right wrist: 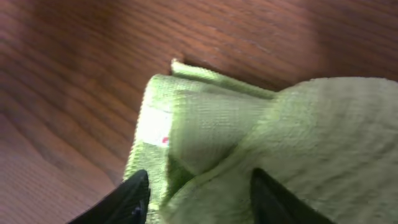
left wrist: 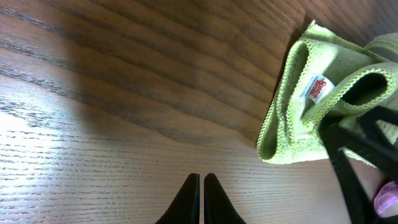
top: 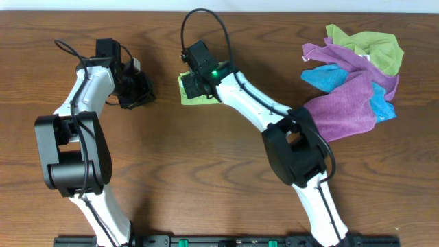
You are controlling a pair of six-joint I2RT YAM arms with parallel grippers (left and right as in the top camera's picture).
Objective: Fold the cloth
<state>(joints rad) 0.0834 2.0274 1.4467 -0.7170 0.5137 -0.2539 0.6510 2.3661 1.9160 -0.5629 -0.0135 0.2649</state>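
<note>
left gripper (left wrist: 200, 198) closed, empty | right gripper (right wrist: 199, 175) spread over green cloth (right wrist: 261, 130) | white tag (left wrist: 316, 89), red print illegible

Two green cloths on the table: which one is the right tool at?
The small folded green cloth at mid-table, directly under the right tool. The other green cloth lies atop the purple-and-blue pile, far right.

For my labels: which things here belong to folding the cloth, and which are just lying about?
Job: light green cloth; right gripper, open above it.
Lying about: pile of purple, blue and green cloths; left gripper, shut, away from the cloth.
</note>
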